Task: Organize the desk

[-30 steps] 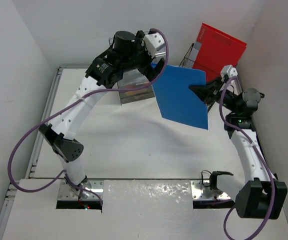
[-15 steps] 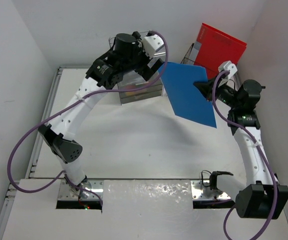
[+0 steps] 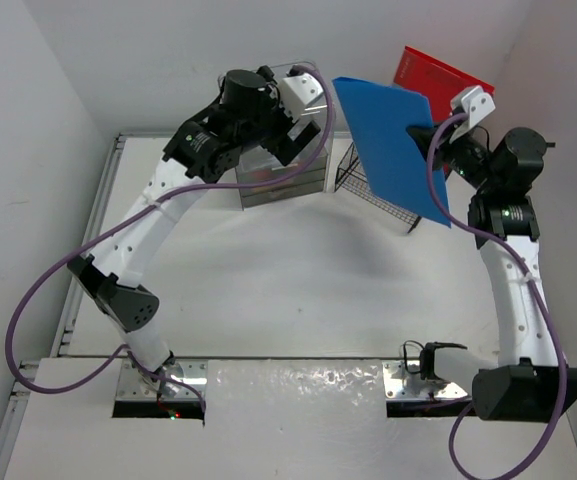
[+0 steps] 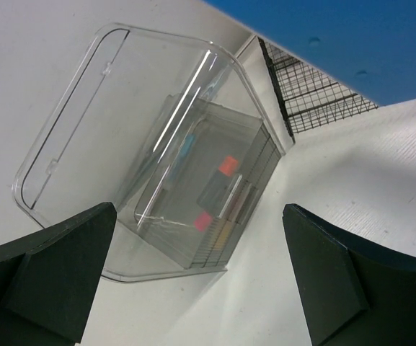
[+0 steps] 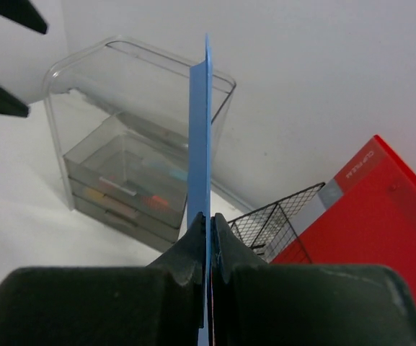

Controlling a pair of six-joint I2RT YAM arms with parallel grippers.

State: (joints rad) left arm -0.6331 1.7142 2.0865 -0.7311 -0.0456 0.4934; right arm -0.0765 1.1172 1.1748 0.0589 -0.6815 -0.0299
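We see a blue folder [image 3: 393, 145] up in the air, tilted, partly covering a red folder [image 3: 428, 72] by the back wall. Below it stands a black wire rack [image 3: 353, 175], just beside a clear drawer box [image 3: 293, 180] with small coloured items inside.

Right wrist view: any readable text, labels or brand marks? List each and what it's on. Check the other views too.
Red folder: one line of small white print along its top edge, too blurred to read.
Coloured tabs in the clear box: no legible writing.
Blue folder: plain, no text visible.
Nothing else readable in any view.
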